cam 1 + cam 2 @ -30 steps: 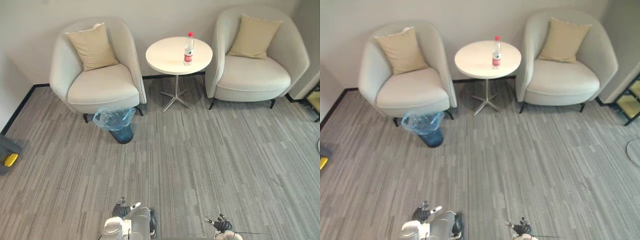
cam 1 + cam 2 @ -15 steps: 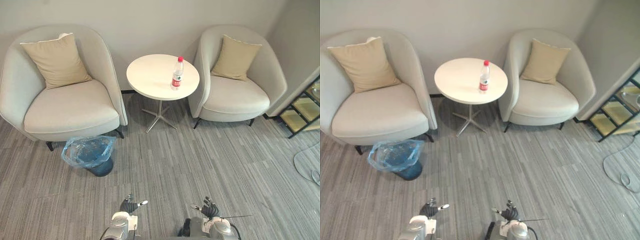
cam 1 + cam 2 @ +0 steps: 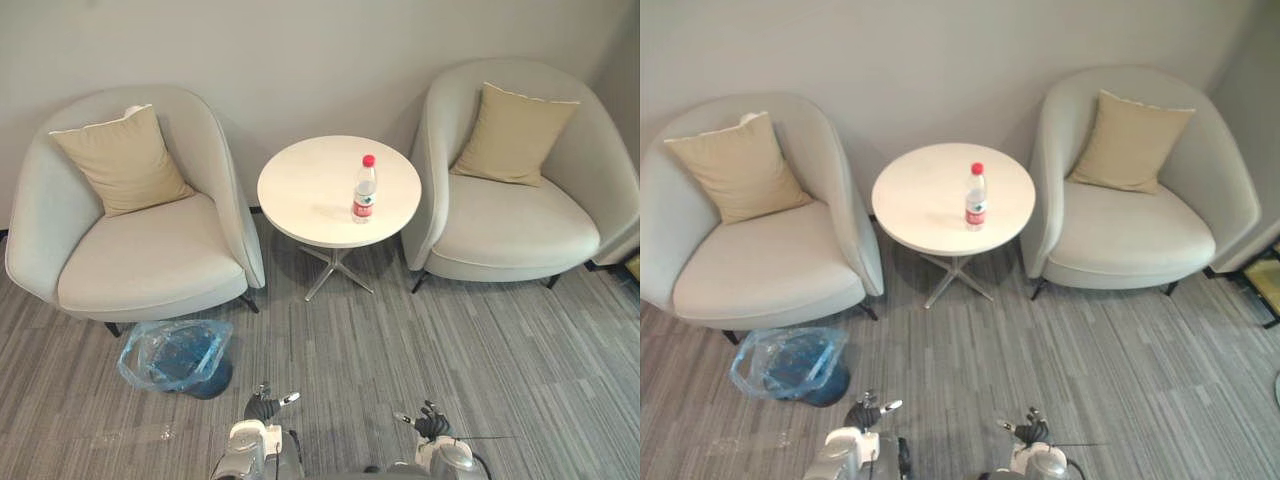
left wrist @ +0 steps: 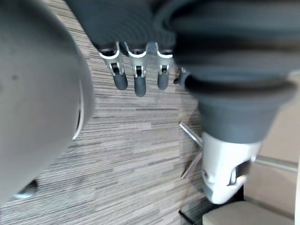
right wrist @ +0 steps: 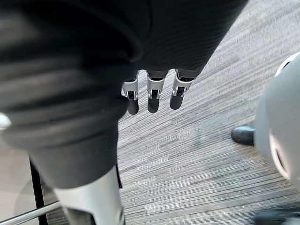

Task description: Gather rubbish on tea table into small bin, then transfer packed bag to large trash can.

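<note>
A clear water bottle (image 3: 364,189) with a red cap and red label stands upright on the round white tea table (image 3: 310,195) between two armchairs. A small dark bin lined with a blue plastic bag (image 3: 176,355) sits on the carpet in front of the left armchair. My left hand (image 3: 265,408) hangs low at the bottom of the left eye view, fingers relaxed and holding nothing. My right hand (image 3: 428,424) hangs beside it, also open and empty. In the wrist views the left hand's fingers (image 4: 136,75) and the right hand's fingers (image 5: 153,96) point down at the carpet.
A light grey armchair (image 3: 140,240) with a tan cushion stands left of the table, and a matching armchair (image 3: 520,200) stands to its right. Grey striped carpet (image 3: 400,340) lies between me and the table. A wall runs behind the furniture.
The camera has shifted; the table and chairs now sit more centred and closer. Both hands stay low and empty. The bottle and bin have not moved.
</note>
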Motion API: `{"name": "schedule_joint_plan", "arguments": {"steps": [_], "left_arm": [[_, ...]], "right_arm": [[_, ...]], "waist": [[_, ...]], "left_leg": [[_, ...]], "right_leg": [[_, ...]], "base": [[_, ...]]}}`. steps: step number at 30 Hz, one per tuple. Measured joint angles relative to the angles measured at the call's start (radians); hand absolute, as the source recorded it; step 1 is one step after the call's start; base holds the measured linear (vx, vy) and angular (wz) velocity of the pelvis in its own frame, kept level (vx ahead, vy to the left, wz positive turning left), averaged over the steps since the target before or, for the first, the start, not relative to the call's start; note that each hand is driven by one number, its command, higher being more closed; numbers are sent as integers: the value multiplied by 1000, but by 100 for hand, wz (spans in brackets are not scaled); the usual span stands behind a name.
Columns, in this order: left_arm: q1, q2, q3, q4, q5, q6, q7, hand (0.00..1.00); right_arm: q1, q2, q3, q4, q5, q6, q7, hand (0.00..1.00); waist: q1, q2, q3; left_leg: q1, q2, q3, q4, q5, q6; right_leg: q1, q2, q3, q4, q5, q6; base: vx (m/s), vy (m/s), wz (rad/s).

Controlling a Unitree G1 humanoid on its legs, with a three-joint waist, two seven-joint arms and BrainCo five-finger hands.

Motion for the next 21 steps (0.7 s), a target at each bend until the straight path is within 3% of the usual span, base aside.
{"name": "schedule_joint_plan", "arguments": {"steps": [1, 2, 4, 6, 9, 11, 15, 17, 18, 19, 21], "left_arm": [[-1, 3, 0, -1, 1, -2, 1, 0], [-2, 16, 2, 2, 1, -2, 1, 0], [-3, 36, 4, 2, 0, -1, 1, 0], [-4, 38, 4, 5, 0, 1, 0, 0], [-4, 50, 0, 36, 0, 3, -1, 0], [0, 58, -8, 54, 0, 4, 0, 0], [1, 58, -9, 61, 0, 4, 1, 0], [7, 59, -10, 63, 0, 4, 1, 0], [14, 66, -21, 63, 0, 4, 1, 0], [12, 61, -24, 75, 0, 4, 1, 0], [15, 35, -21, 82, 2, 3, 1, 0]], "right_arm": [[0, -4, 1, 6, 0, 1, 0, 0], [-2, 14, 9, 16, -2, 4, 1, 0], [-6, 31, 10, 36, -8, 7, 3, 0], [-7, 31, 17, 33, -31, 10, 7, 0], [-3, 37, 23, 27, -42, 7, 13, 0], [-1, 34, 29, 29, -43, 6, 17, 0], [-10, 32, 41, 30, -51, 3, 24, 0], [-18, 31, 42, 30, -51, 1, 26, 0], [-16, 31, 42, 34, -51, -1, 26, 0], [-14, 20, 41, 36, -51, -1, 27, 0], [-11, -6, 41, 41, -51, 0, 27, 0]], "waist": [[10, -6, -5], [24, -43, -21], [29, -72, -29], [36, -72, -29], [35, -72, -30], [29, -70, -36], [10, -71, -45], [-5, -67, -46], [-5, -77, -50], [-10, -71, -57], [-10, -27, -72]], "left_leg": [[16, -18, -8, -15, 42, 8], [35, -55, 12, -48, 39, 16], [33, -73, 34, -4, -13, 35], [75, -85, 62, 2, -54, 47], [197, -116, 95, -56, -92, 65], [256, -126, 93, -84, -98, 66], [319, -106, 55, -148, -95, 55], [326, -92, 27, -155, -96, 23], [331, -95, 6, -156, -101, -3], [335, -90, -37, -152, -113, -24], [336, -43, -70, -151, -110, -34]], "right_leg": [[1, -10, 21, 10, -12, 15], [-2, -38, 72, -1, -16, 22], [2, -65, 111, 2, -22, 34], [-9, -92, 142, 100, -34, 53], [-179, -159, 205, 541, -40, 65], [-226, -191, 162, 621, -69, 64], [-305, -183, 115, 435, -80, 52], [-329, -156, 140, 295, -21, 45], [-322, -141, 176, 185, 83, 35], [-313, -126, 175, 198, 123, 51], [-291, -96, 138, 194, 90, 29]], "base": [[373, 203, -14], [380, 203, -21], [373, 172, -24], [363, 179, -35], [283, 103, -21], [284, 21, 18], [232, -85, 36], [198, -190, 31], [222, -267, 45], [232, -275, 46], [250, -306, 38]]}}
